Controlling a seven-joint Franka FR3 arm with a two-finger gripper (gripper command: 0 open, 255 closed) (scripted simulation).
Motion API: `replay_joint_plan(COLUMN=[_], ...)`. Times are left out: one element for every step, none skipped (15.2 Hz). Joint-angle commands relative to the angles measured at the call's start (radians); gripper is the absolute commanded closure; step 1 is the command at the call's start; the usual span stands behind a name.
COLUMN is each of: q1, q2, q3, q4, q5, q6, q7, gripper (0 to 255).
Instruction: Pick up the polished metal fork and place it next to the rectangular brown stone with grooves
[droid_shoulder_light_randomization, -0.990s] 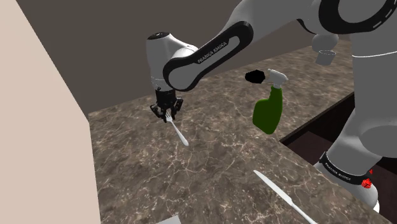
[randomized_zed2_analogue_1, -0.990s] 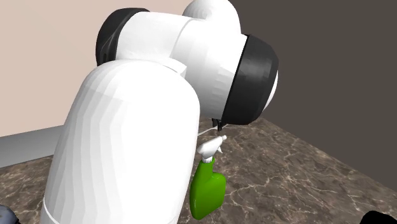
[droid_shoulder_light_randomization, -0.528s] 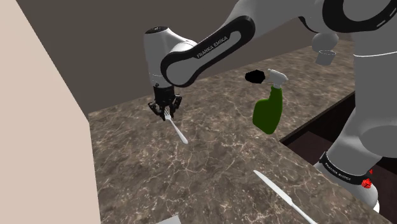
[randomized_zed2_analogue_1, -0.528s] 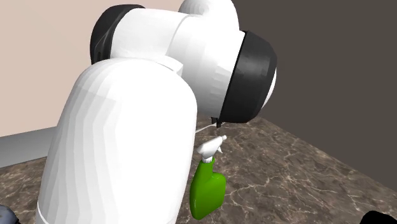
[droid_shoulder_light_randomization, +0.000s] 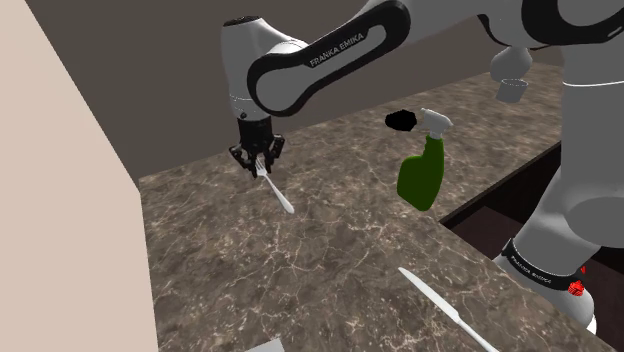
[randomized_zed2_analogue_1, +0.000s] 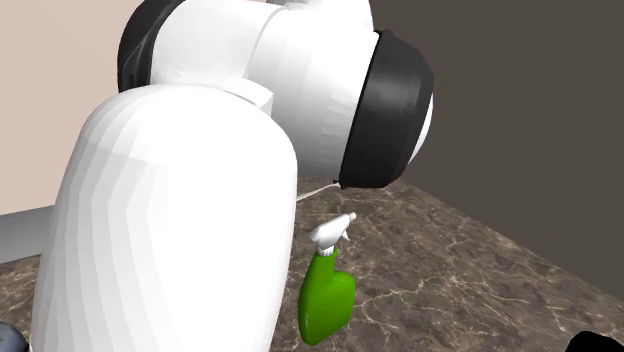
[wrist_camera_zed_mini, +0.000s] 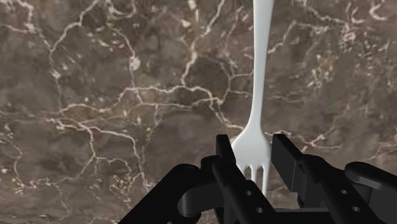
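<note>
While the white arm reaches out over the dark veined countertop, its black gripper points down with both fingers pressed against the tined head of the fork, clasping it. Drawn plain white, the fork slants down from the gripper toward the shoulder view's right. Its handle tip seems to sit just above the countertop, though contact is hard to judge from this angle. From the wrist, the handle runs straight away from the fingers over the countertop. A green spray bottle sits well apart toward the shoulder view's right, and a pale flat blade lies near the counter's front edge.
</note>
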Motion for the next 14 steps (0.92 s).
replay_joint_plan(q1=[0.0, -0.001, -0.001, -0.001, -0.001, -0.002, -0.002, -0.001, -0.001, -0.001, -0.024, -0.046, -0.067, -0.087], q2=[-0.006, -0.01, -0.014, -0.018, -0.022, -0.025, -0.029, -0.032, -0.035, -0.037, -0.066, -0.094, -0.121, -0.147], q3=[0.002, 0.003, 0.005, 0.006, 0.007, 0.008, 0.009, 0.01, 0.011, 0.012, 0.011, 0.009, 0.007, 0.004], q4=[0.019, 0.026, 0.034, 0.042, 0.051, 0.059, 0.068, 0.078, 0.087, 0.097, 0.057, 0.019, -0.017, -0.051], q5=[0.005, 0.008, 0.01, 0.013, 0.015, 0.018, 0.02, 0.022, 0.024, 0.026, 0.039, 0.053, 0.066, 0.079], q6=[-0.024, -0.035, -0.047, -0.059, -0.07, -0.082, -0.094, -0.106, -0.118, -0.13, -0.115, -0.102, -0.089, -0.077], q7=[-0.005, -0.007, -0.009, -0.011, -0.013, -0.014, -0.016, -0.018, -0.02, -0.021, -0.043, -0.065, -0.088, -0.112], gripper=[255, 255, 255, 255, 255, 255, 255, 255, 255, 255, 255, 255, 255, 255])
